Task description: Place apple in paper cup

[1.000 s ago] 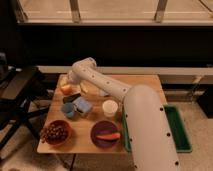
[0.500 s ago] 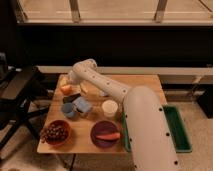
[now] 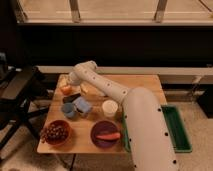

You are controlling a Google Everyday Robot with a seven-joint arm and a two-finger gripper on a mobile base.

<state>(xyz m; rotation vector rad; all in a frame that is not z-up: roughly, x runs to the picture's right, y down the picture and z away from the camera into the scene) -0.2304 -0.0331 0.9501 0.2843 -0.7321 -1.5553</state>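
Observation:
The apple (image 3: 66, 90), small and orange-red, lies at the left back of the wooden table (image 3: 145, 85). My gripper (image 3: 69, 83) hangs at the end of the white arm, just behind and above the apple; the wrist hides its tips. The paper cup (image 3: 109, 108), short and cream-white, stands upright near the table's middle, to the right of the apple and nearer the front. It looks empty.
A blue mug (image 3: 68, 110), a blue block (image 3: 83, 105) and a dark object (image 3: 71, 98) sit between apple and cup. A yellow item (image 3: 86, 90) lies by the arm. Grapes in a red bowl (image 3: 55, 133), a carrot (image 3: 108, 136) in a purple bowl, a green tray (image 3: 176, 128), a black chair (image 3: 20, 90).

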